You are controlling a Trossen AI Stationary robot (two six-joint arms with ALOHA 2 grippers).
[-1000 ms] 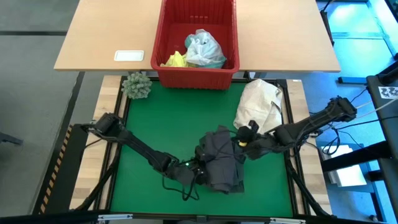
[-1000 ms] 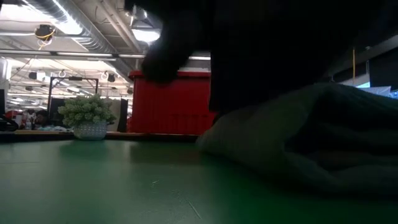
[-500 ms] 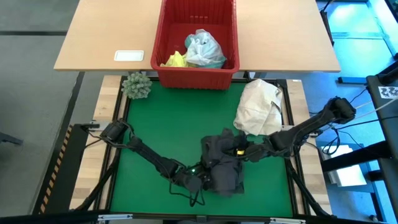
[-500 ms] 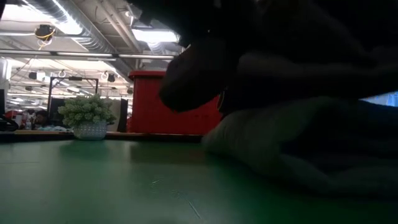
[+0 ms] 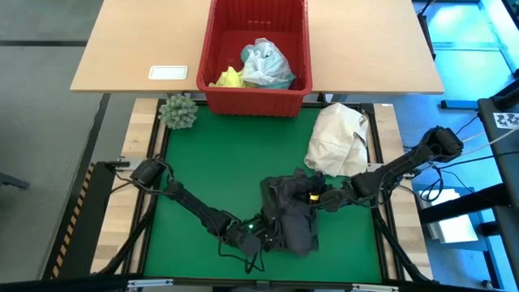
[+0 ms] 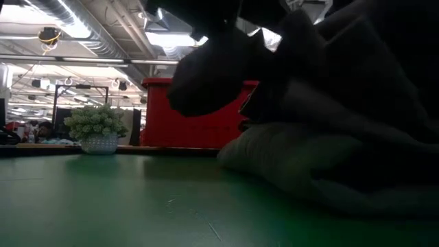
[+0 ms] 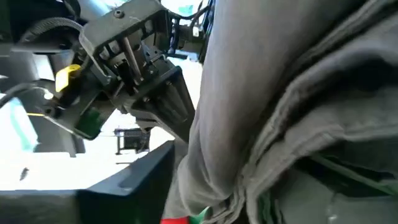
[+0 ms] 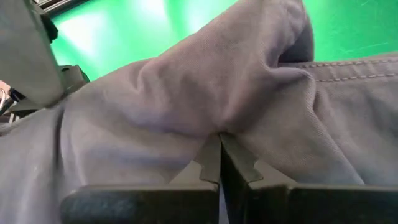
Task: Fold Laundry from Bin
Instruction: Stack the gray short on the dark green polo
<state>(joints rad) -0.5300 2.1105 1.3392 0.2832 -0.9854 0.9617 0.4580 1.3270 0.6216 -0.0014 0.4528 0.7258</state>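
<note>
The grey garment (image 5: 290, 219) lies bunched at lower centre of the mat; right gripper (image 5: 312, 197) pinches its fold, left gripper (image 5: 261, 239) looks spread. Soft, limp; best taken by hems

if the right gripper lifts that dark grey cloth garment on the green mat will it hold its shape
Probably not: the dark grey cloth garment lies crumpled in soft folds, so it would likely droop. It looks light. The right gripper, shut on a fold, may only raise that part.
</note>
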